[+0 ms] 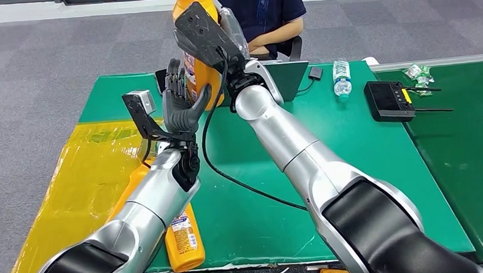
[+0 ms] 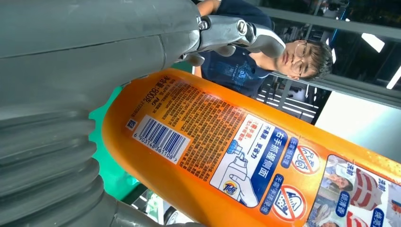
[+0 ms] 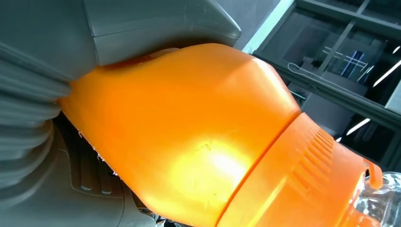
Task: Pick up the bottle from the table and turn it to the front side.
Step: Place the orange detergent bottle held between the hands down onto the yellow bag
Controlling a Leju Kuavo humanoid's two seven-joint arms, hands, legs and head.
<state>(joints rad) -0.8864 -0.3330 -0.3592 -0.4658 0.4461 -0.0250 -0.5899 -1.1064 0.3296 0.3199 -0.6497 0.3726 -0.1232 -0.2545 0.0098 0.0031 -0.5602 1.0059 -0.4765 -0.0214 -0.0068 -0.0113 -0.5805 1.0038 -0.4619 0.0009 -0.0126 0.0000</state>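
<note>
The big orange plastic bottle (image 1: pixel 200 64) is held up in the air above the green table (image 1: pixel 351 162), at about 12 o'clock from the robot. It is gripped near its top by the right hand (image 1: pixel 222 36), whose fingers are closed around it. The left hand (image 1: pixel 181 102) is spread flat, and its palm is close to the bottle's lower side. Two more orange bottles are seen lying on the table at 7 o'clock. One small clear water bottle (image 1: pixel 342 79) stands at 1 o'clock.
</note>
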